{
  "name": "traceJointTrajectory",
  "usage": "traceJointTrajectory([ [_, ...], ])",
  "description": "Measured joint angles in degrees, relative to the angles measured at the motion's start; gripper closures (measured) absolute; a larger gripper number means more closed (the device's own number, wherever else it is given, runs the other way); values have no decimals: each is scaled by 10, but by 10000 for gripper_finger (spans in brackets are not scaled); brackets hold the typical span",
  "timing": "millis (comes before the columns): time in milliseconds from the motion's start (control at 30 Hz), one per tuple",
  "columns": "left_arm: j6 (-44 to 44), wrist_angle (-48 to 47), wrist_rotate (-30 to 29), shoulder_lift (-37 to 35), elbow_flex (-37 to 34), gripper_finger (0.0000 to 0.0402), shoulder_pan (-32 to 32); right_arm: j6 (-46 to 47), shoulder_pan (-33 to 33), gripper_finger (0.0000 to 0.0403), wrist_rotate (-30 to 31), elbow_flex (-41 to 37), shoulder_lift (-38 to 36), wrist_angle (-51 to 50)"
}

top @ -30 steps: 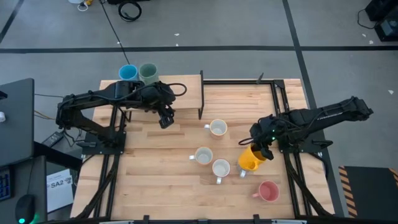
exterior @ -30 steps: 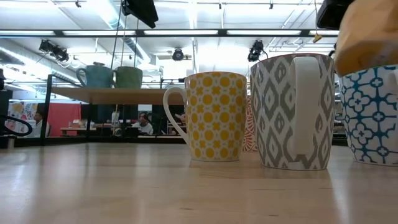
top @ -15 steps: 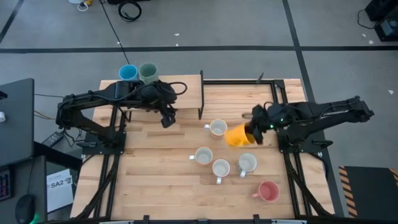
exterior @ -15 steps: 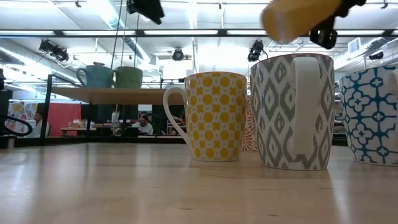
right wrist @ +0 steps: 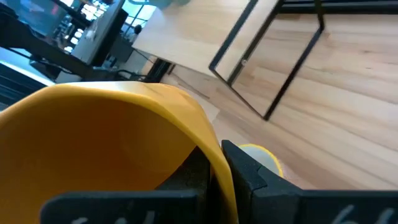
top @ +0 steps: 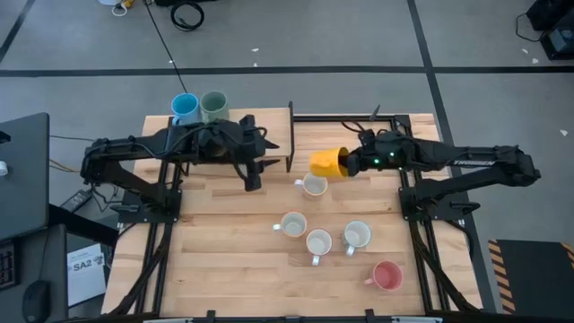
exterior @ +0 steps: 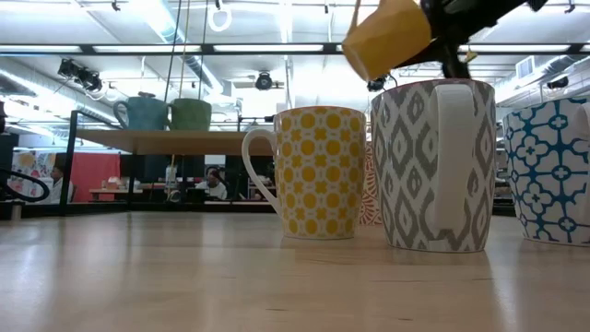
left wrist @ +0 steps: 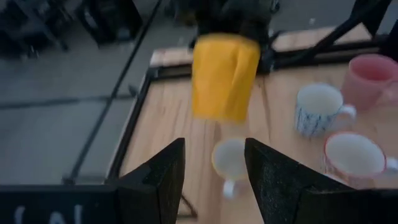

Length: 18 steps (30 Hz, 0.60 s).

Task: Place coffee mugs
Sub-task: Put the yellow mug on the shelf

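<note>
The orange-yellow mug hangs in the air in my right gripper, tipped onto its side above a white mug. My left gripper is open and faces the orange-yellow mug from the table's left, a little apart from it. The blue mug and the dark green mug stand upright on the raised shelf. Three more white mugs and the pink mug stand on the table. My right gripper holds the orange-yellow mug by its wall at the rim, one finger inside and one outside. The fingers come roughly level from the table's right. The mug is lifted clear and lies tilted, its base toward the table's left.
A black frame edges the far right of the table. The shelf's upright panel stands between the arms. In the low view the patterned mugs stand close together. A person sits far behind.
My right gripper has carried the orange-yellow mug up from beside the near white mugs toward the far edge and leftward, over the white mug by the shelf; the mug has tipped onto its side. My left gripper has moved slightly right toward it.
</note>
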Motion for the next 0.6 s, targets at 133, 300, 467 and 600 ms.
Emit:
traceJointTrajectory([
  [133,42,47,-22,20,0,228,-14,1,-21,369,-31,0,34,43],
  [300,76,87,-43,61,0,228,-25,2,-40,369,-62,0,70,98],
  [467,99,118,-76,99,-1,228,-28,1,-54,369,-90,0,98,118],
  [600,105,152,-92,121,0,228,-25,0,-59,369,-103,0,111,127],
])
